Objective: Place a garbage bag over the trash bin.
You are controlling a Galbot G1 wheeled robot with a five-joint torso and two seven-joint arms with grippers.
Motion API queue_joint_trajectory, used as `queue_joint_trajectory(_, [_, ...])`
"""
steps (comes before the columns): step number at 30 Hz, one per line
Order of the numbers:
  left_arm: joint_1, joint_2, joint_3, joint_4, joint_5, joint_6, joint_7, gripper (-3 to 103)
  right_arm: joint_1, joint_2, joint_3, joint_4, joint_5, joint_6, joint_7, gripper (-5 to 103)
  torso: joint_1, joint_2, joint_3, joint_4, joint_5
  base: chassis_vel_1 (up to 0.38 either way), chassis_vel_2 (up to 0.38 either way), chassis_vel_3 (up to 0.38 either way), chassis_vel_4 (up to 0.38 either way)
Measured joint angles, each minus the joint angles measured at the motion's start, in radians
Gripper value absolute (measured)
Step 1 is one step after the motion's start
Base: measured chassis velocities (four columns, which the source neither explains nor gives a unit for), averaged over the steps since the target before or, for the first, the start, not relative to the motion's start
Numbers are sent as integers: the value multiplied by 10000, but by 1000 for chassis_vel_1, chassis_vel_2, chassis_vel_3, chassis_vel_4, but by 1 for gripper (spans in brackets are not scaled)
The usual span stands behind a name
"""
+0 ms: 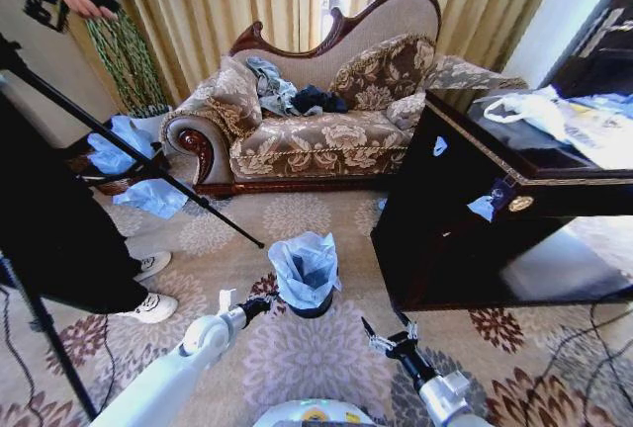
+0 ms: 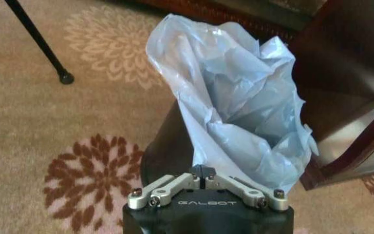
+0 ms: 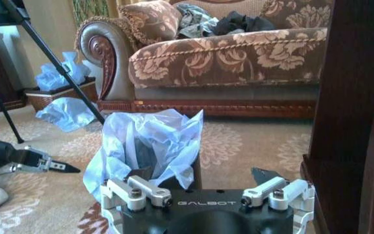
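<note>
Nearest your head camera, both arms reach forward over the patterned carpet [image 1: 297,348]. Between them stands the trash bin [image 1: 311,304], a black cylinder on the carpet in front of the sofa [image 1: 326,111] and just left of the dark cabinet [image 1: 475,219]. The garbage bag [image 1: 305,267] sits in the bin's mouth, pale blue and crumpled, bunched upward above the rim; part of it hangs down the outside of one wall.

Your left gripper [image 1: 265,301] lies beside the bin on its left. In the left wrist view its fingers [image 2: 200,171] are drawn together at the tips, just beside the bag's lower edge [image 2: 239,122]; you cannot tell from that view whether film is pinched between them. The right wrist view shows this same gripper [image 3: 60,167] from the side, tips closed to a point and apart from the bag [image 3: 148,141].

Your right gripper [image 1: 381,333] hangs to the right of the bin, well apart from it, its fingers [image 3: 265,174] spread and holding nothing.

More blue plastic [image 1: 148,195] lies on the floor near the sofa's left arm.
</note>
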Motion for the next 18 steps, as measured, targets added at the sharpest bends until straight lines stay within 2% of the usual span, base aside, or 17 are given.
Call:
queue_joint_trajectory(10, [-407,58,57,-116,-162,345,-219,-1,64,-31,9,-22,9,-6,21,100,0,0,0,0,2,0,0,0,0])
queue_joint_trajectory(11, [-539,23,144,47,-109,379,-220,10,67,-31,9,-34,10,-6,25,100,0,0,0,-1,3,0,0,0,0])
queue_joint_trajectory(12, [-539,23,144,47,-109,379,-220,10,67,-31,9,-34,10,-6,25,100,0,0,0,-1,3,0,0,0,0])
queue_joint_trajectory(14, [-835,-58,298,427,8,373,-180,20,60,-39,19,-37,9,-6,30,100,0,0,0,-1,-1,0,0,0,0])
queue_joint_trajectory(16, [-932,-69,337,503,13,383,-171,20,45,-44,29,-37,10,-6,33,100,0,0,0,-1,-1,0,0,0,0])
queue_joint_trajectory(17, [-1005,-59,366,517,6,467,-148,31,18,-60,46,-34,11,-6,38,100,0,0,0,-2,0,0,0,0,0])
queue_joint_trajectory(18, [-1041,-32,378,515,-8,516,-118,36,15,-70,60,-38,12,-6,40,100,0,0,0,-1,1,0,0,0,0])
